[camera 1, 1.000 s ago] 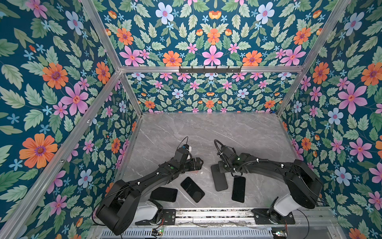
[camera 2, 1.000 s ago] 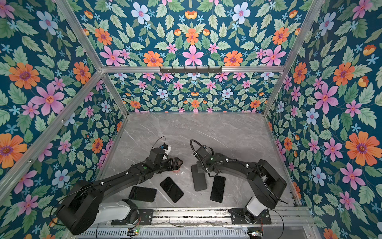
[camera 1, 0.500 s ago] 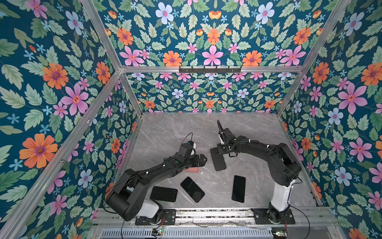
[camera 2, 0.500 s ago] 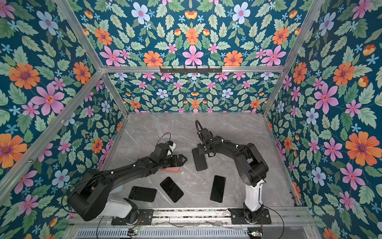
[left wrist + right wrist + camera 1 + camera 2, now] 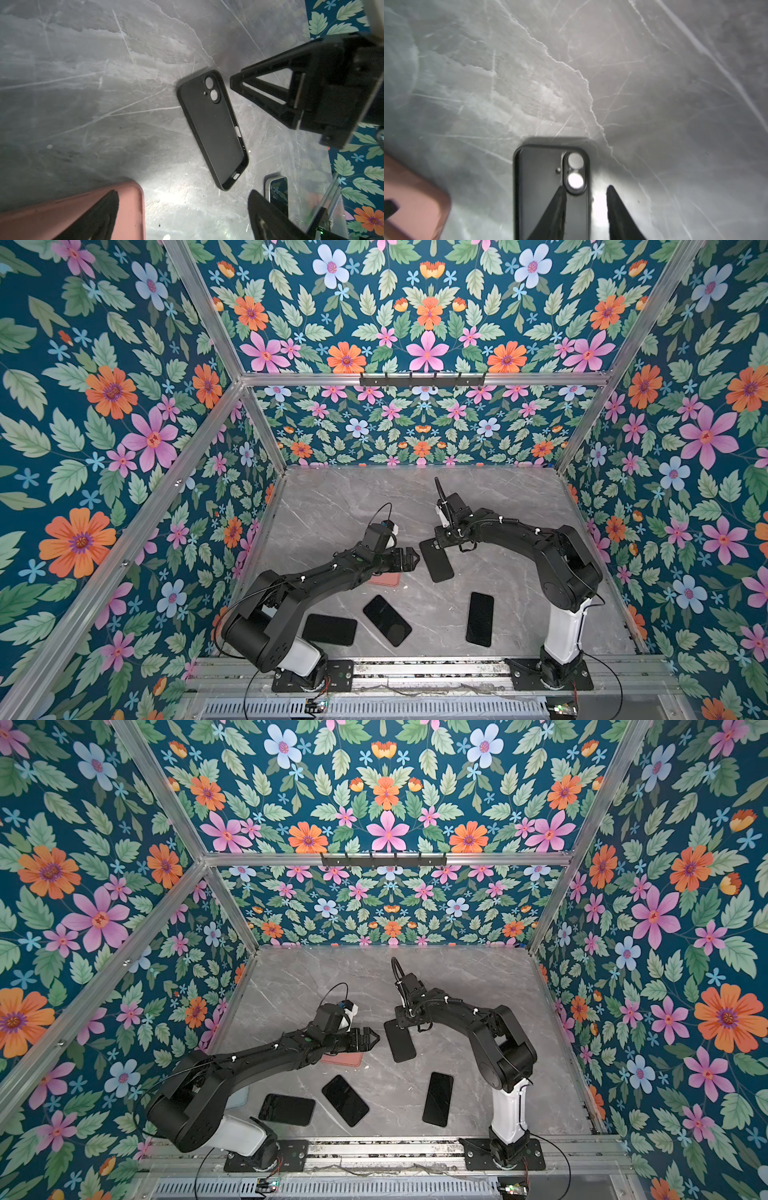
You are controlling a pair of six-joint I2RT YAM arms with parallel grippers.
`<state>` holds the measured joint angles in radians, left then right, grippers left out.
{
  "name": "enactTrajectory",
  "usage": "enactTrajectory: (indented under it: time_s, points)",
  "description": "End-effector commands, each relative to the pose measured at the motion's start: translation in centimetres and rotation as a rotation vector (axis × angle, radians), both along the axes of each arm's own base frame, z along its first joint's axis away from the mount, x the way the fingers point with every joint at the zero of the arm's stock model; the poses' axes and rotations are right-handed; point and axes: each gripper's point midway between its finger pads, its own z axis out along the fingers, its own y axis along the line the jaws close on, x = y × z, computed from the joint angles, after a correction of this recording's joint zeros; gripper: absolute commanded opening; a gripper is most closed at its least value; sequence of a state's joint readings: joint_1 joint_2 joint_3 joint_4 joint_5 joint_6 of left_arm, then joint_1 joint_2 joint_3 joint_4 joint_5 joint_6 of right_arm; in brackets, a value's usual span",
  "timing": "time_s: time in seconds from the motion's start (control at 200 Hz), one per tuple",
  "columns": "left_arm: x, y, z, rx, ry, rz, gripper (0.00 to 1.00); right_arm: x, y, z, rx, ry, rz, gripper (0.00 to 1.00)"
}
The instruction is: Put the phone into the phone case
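1. Well, the black phone case [image 5: 436, 561] lies flat and open side up near the middle of the grey marble bench [image 5: 332, 497]. It is empty (the left wrist view shows its inner walls and two round camera holes).
2. The right pincer [image 5: 586, 189] is low over the case's camera-hole end. Its jaws stand a little apart. One finger [image 5: 556, 214] is over the inside of the case and its partner is outside the long wall. The wall sits between them with a gap on each side, unpinched.
3. The left pincer [image 5: 409, 558] hangs just beside the black case, on its left in both top views. Its jaws are spread wide and grip nothing.
4. A pink phone case [image 5: 384, 578] lies under that pincer, and only part of it pokes out from beneath the arm.
5. Three dark phones lie flat nearer the front rail, apart from the black case.
   - The right phone [image 5: 480, 619] lies lengthwise and is closest to the case.
   - The middle phone [image 5: 387, 620] lies diagonally.
   - The left phone [image 5: 330, 629] lies crosswise by the left arm's base.
6. Floral walls [image 5: 124, 427] enclose the bench on three sides.
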<state>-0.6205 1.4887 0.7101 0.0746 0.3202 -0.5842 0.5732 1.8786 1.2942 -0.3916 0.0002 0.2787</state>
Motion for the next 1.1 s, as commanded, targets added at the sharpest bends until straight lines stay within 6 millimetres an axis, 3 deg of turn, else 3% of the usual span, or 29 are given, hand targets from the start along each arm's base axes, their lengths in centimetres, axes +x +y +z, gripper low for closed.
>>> enactTrajectory:
  time_s: [0.0,0.075,0.105,0.29,0.51,0.66,0.915,1.095]
  points:
    - [-0.1,-0.2,0.2,-0.007,-0.005,-0.016,0.98,-3.2,-1.6,0.7,-0.003,0.063,-0.057,0.38]
    - [-0.5,-0.3,0.3,-0.012,-0.004,-0.021,0.98,-6.4,-3.2,0.6,-0.004,0.094,-0.106,0.42]
    - [-0.6,-0.4,0.2,-0.013,-0.002,-0.024,0.98,-7.6,-3.8,1.5,0.004,0.084,-0.123,0.43]
    - [-1.9,-0.7,-0.1,-0.001,0.006,-0.062,0.99,-15.6,-8.2,0.6,-0.042,0.163,-0.25,0.53]
    - [-3.7,-1.3,-0.3,-0.01,0.01,-0.101,1.0,-22.0,-10.3,-0.8,0.012,0.236,-0.368,0.64]
    - [-4.2,-1.7,-0.1,-0.019,0.002,-0.121,1.0,-23.8,-10.1,-1.5,0.039,0.26,-0.398,0.75]
    - [-4.1,-1.6,-1.4,0.034,0.066,-0.106,1.0,-24.5,-9.4,-2.7,0.052,0.286,-0.434,0.82]
    - [-4.0,-1.9,-1.1,0.021,0.064,-0.108,1.0,-24.7,-9.1,-3.6,0.033,0.321,-0.47,0.82]
